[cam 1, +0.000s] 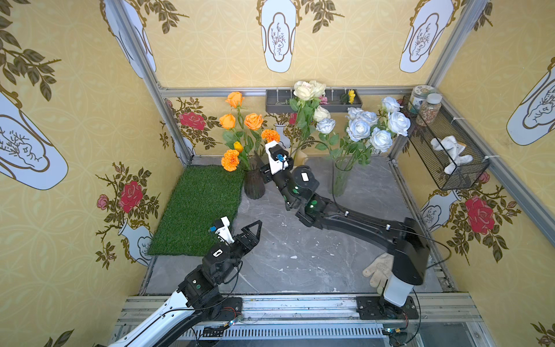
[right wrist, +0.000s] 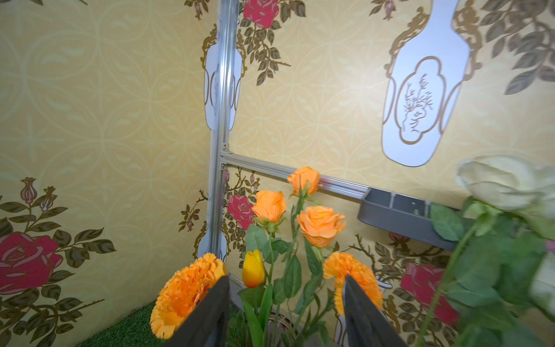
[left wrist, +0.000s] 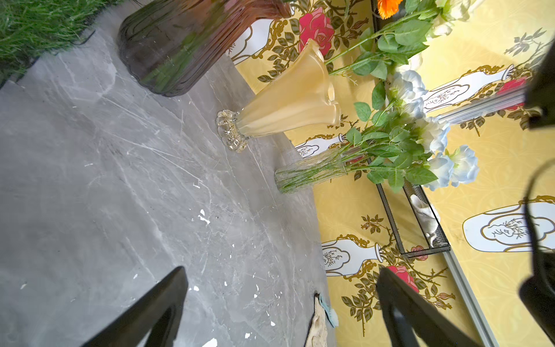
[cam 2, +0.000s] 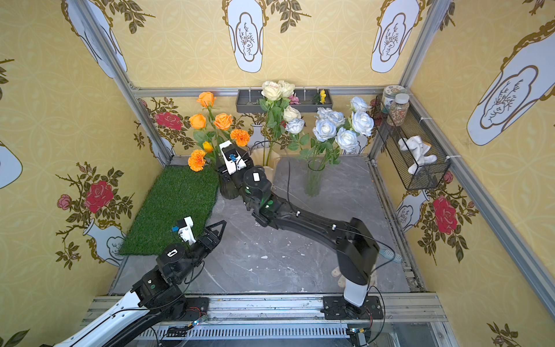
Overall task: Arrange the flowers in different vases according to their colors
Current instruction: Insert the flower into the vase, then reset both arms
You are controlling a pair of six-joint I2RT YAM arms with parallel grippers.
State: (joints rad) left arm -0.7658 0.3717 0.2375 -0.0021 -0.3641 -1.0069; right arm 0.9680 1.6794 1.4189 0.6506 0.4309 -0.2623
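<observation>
Top views: sorting seems nearly finished

Orange flowers [cam 1: 253, 121] fill the dark purple ribbed glass vase [cam 1: 254, 186], cream-white roses [cam 1: 304, 90] the cream ruffled vase [left wrist: 294, 96], pale-blue roses [cam 1: 359, 129] the clear glass cylinder [cam 1: 341, 180]. Left pincer [left wrist: 282, 270] open, empty; right pincer [right wrist: 285, 279] open near the orange stems.

Three vases upright in row at rear of surface [cam 1: 300, 249].
Dark purple ribbed vase [cam 1: 254, 186], leftmost: holds orange roses [cam 1: 253, 121], orange marigolds [cam 1: 230, 160], one yellow bud [cam 1: 238, 146].
Cream ruffled-rim vase [left wrist: 288, 99], middle: holds cream-white roses [cam 1: 304, 90] on tall leaning stems.
Clear glass cylinder [cam 1: 341, 180], rightmost: holds pale-blue-tinted white roses [cam 1: 359, 129]; green stems visible through glass.
</observation>
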